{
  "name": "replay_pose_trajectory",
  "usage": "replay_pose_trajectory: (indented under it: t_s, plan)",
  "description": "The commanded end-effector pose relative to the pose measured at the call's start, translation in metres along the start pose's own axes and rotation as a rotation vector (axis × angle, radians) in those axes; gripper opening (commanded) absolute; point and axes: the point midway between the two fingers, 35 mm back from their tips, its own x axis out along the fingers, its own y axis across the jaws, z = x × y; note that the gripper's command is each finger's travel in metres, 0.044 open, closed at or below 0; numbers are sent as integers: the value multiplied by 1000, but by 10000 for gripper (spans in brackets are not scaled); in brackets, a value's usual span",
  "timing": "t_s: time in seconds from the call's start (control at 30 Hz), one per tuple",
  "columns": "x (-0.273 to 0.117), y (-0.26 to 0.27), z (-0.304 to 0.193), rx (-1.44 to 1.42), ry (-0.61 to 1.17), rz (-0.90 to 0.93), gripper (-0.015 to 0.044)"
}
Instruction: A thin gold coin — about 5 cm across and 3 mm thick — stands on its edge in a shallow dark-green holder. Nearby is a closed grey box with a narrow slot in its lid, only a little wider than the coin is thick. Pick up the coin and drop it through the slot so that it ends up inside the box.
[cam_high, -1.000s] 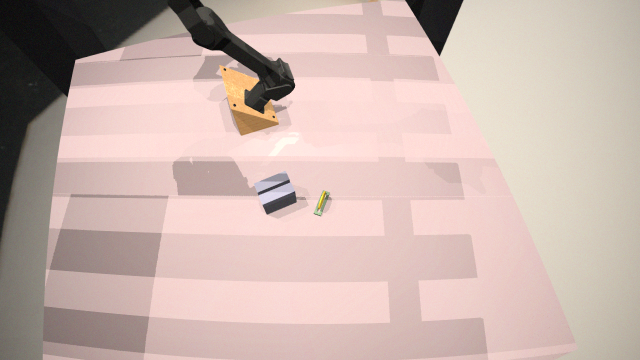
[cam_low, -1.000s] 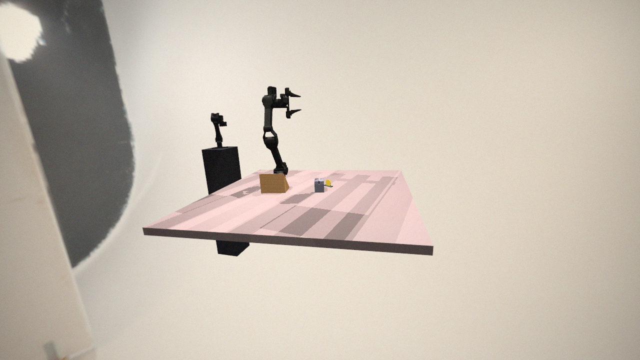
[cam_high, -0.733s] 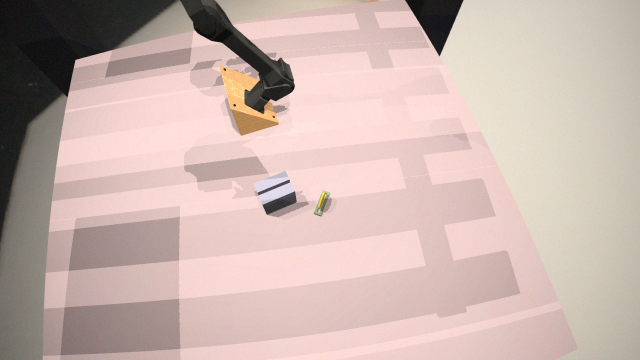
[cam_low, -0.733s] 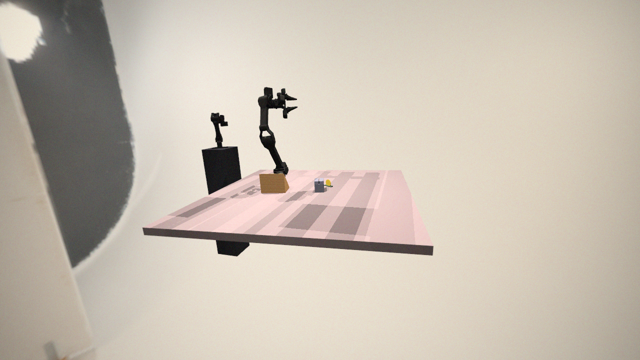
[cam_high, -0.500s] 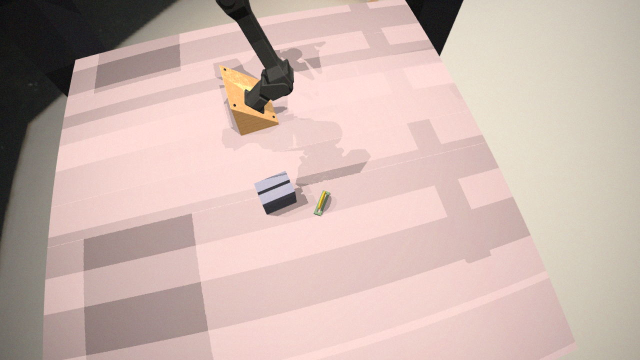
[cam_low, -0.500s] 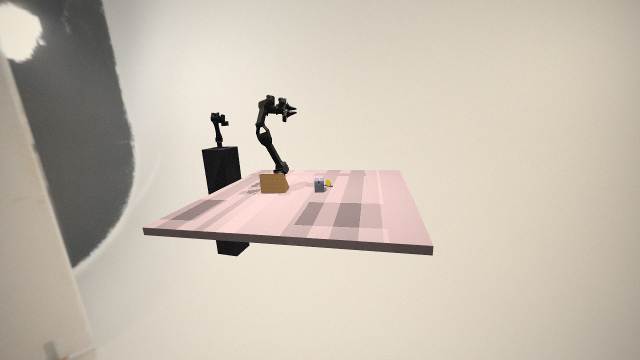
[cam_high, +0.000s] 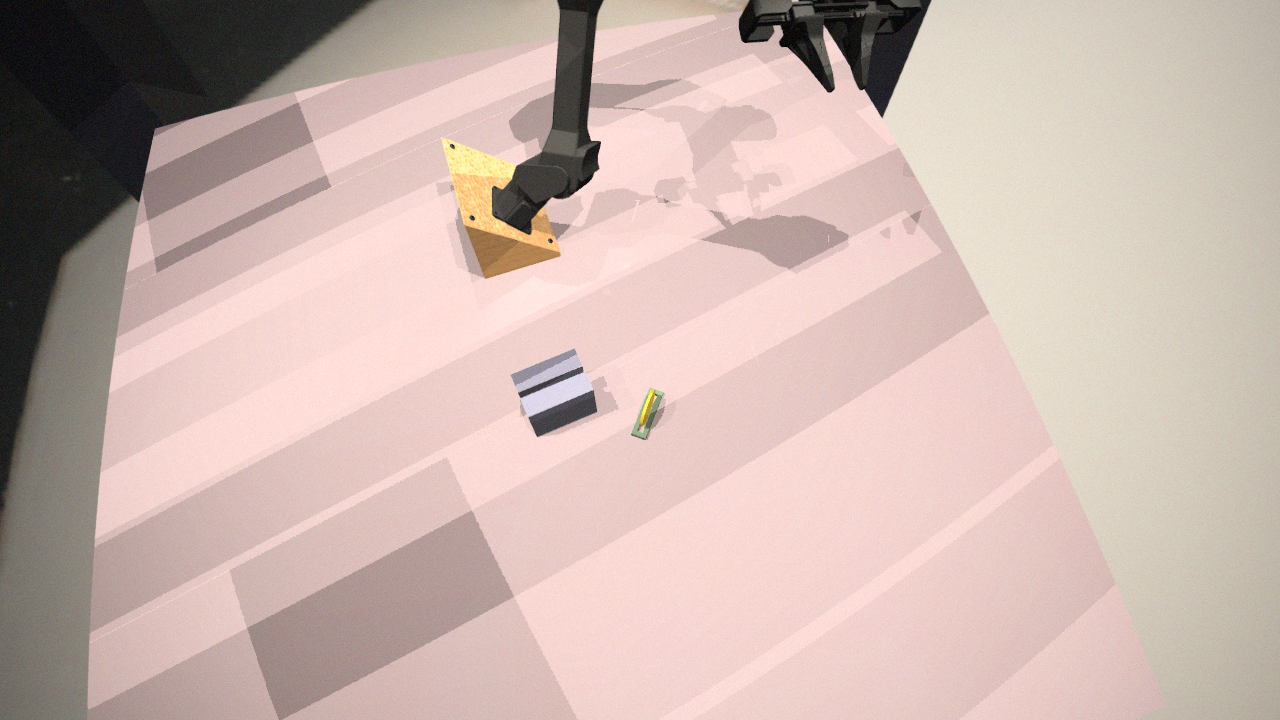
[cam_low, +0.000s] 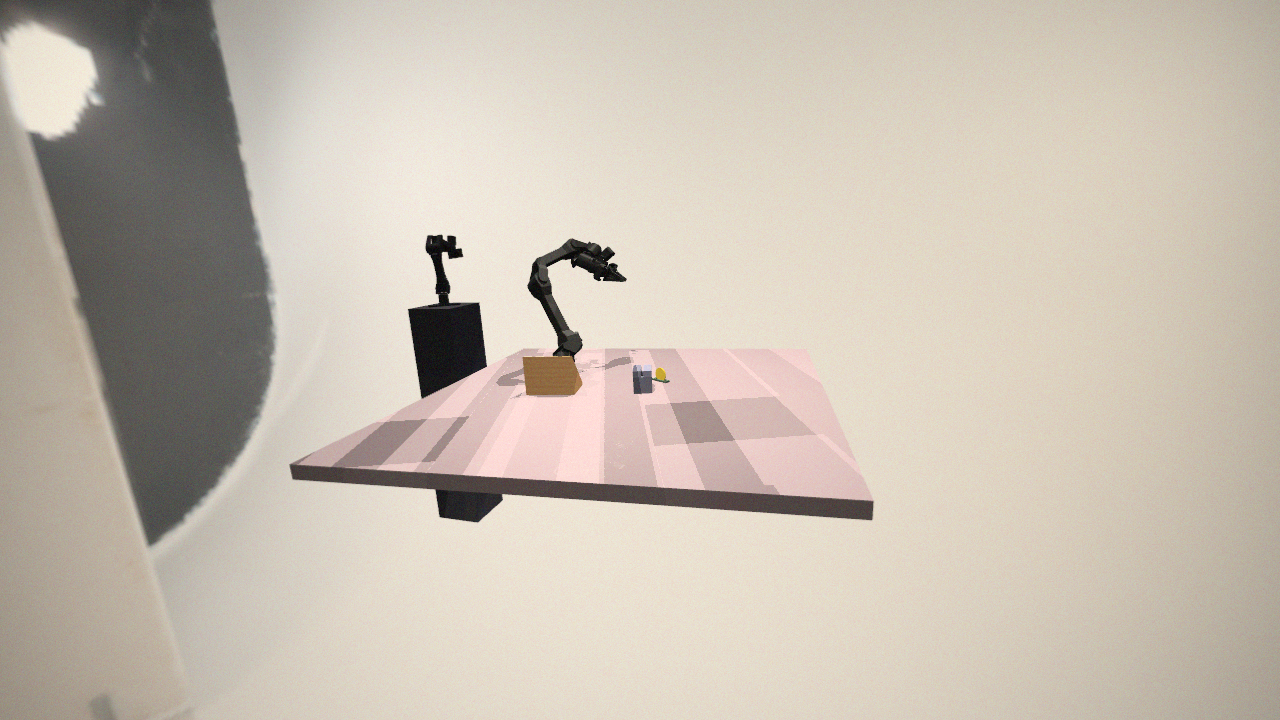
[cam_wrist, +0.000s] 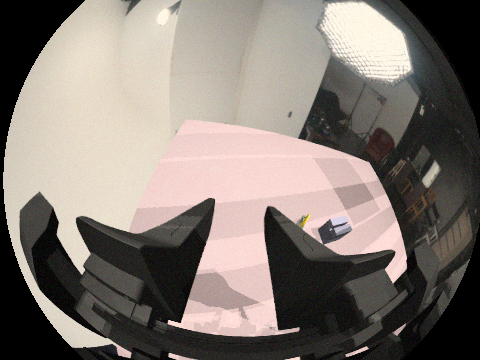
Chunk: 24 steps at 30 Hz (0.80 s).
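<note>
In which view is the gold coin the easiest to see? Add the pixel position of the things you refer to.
Top view: the coin (cam_high: 646, 408) (cam_low: 660, 374) (cam_wrist: 306, 219) and its holder show whole. Exterior shows its round face, small; wrist shows a sliver past a finger.

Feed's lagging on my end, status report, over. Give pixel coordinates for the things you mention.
Gripper (cam_high: 846, 89) (cam_low: 624, 279) (cam_wrist: 240, 208) open, holding nothing, high above table. Coin (cam_high: 647, 407) (cam_low: 660, 374) (cam_wrist: 306, 220) upright in green holder (cam_high: 639, 436) (cam_low: 663, 381). Nothing seen between gripper and coin.
</note>
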Motion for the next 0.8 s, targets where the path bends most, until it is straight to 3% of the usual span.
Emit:
replay_pose_trajectory:
  t_s: [0.0,0.2,0.4,0.57,0.77]
  plan:
    - [53,-1,-24,-93,124,-135,161]
    - [150,-37,-58,-150,426,-350,161]
    - [227,-113,-74,-30,715,-481,161]
    - [262,-176,-86,179,936,-460,161]
    - [280,-235,-94,506,1086,-309,161]
